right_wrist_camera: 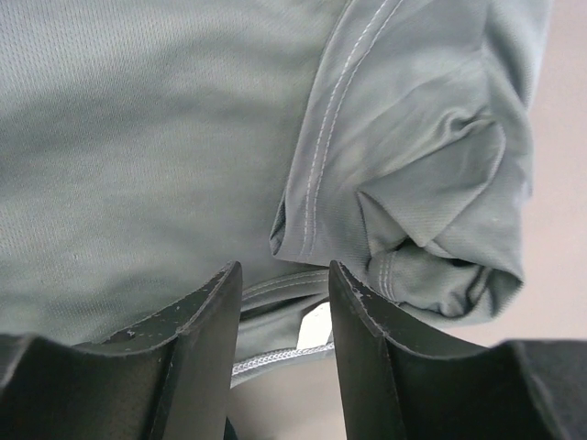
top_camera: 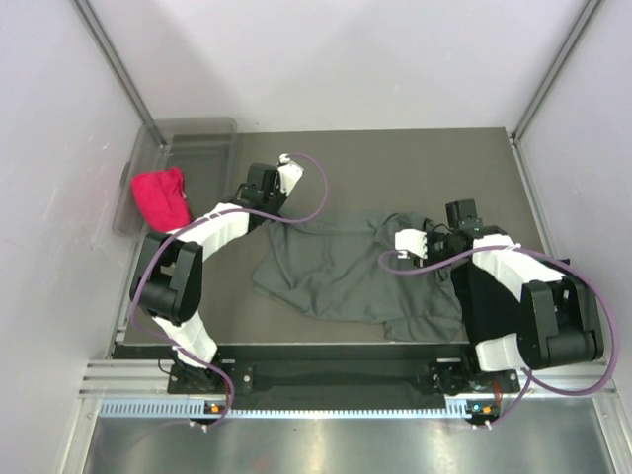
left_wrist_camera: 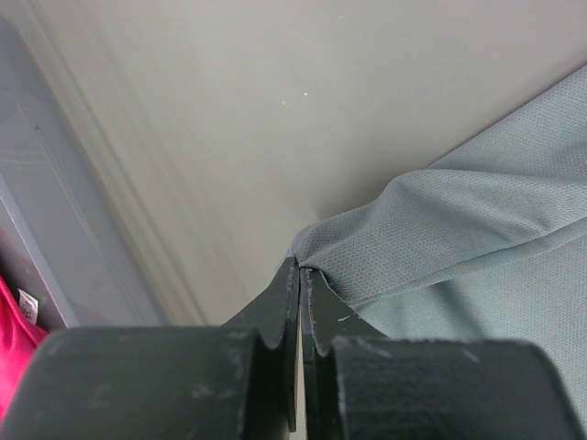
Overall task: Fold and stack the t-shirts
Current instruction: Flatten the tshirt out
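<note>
A dark grey t-shirt [top_camera: 346, 272] lies spread and rumpled in the middle of the table. My left gripper [top_camera: 269, 215] sits at its far left corner, and in the left wrist view the left gripper [left_wrist_camera: 301, 268] is shut on that corner of the grey t-shirt [left_wrist_camera: 477, 238]. My right gripper [top_camera: 423, 240] hovers over the shirt's right side. In the right wrist view the right gripper [right_wrist_camera: 285, 268] stands open astride the collar, the white neck label [right_wrist_camera: 316, 325] showing between its jaws. Black folded t-shirts [top_camera: 476, 301] lie under the right arm.
A clear plastic bin [top_camera: 197, 133] stands at the far left of the table with a red cloth [top_camera: 161, 197] in it; the left wrist view catches the bin's wall [left_wrist_camera: 37, 183] and the red cloth [left_wrist_camera: 14, 348]. White walls close in the table.
</note>
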You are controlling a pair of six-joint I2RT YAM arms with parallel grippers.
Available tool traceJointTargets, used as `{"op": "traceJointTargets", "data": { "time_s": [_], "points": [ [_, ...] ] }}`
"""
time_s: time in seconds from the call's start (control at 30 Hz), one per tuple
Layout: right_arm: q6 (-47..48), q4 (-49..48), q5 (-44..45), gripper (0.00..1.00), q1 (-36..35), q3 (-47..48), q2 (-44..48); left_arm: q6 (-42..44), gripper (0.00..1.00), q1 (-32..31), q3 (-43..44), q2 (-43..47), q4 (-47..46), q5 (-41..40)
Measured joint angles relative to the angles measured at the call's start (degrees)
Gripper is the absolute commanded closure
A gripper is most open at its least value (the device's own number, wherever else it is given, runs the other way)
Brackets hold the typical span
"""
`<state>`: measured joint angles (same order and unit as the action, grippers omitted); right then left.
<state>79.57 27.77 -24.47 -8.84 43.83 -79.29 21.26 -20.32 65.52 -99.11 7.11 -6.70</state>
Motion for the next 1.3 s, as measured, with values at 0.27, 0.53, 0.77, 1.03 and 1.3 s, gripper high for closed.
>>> {"op": "traceJointTargets", "data": {
  "time_s": [0.27,0.53,0.77,1.03,1.3],
  "points": [
    [0.9,0.0,0.9,0.58,0.0,0.0,-0.7,-0.1,1.00,0.2,-0.1,0.0,-0.3,0.0],
    [0.7,-1.6,1.2,0.61,0.0,0.0,-4.0,-0.2,1.00,0.7,-0.5,0.0,-0.6,0.2],
    [-0.2,-3.3,1.4,0.68,0.0,0.0,-5.2,-0.4,1.00,0.8,-0.6,0.0,-0.7,0.5],
    [-0.8,-5.1,2.3,0.71,0.0,0.0,-6.2,-0.4,1.00,1.0,-0.9,0.0,-0.7,0.7],
    [-3.3,-8.7,2.9,1.00,0.0,-0.8,-6.7,-0.4,1.00,1.2,-1.1,0.0,-0.7,0.7]
  ]
}}
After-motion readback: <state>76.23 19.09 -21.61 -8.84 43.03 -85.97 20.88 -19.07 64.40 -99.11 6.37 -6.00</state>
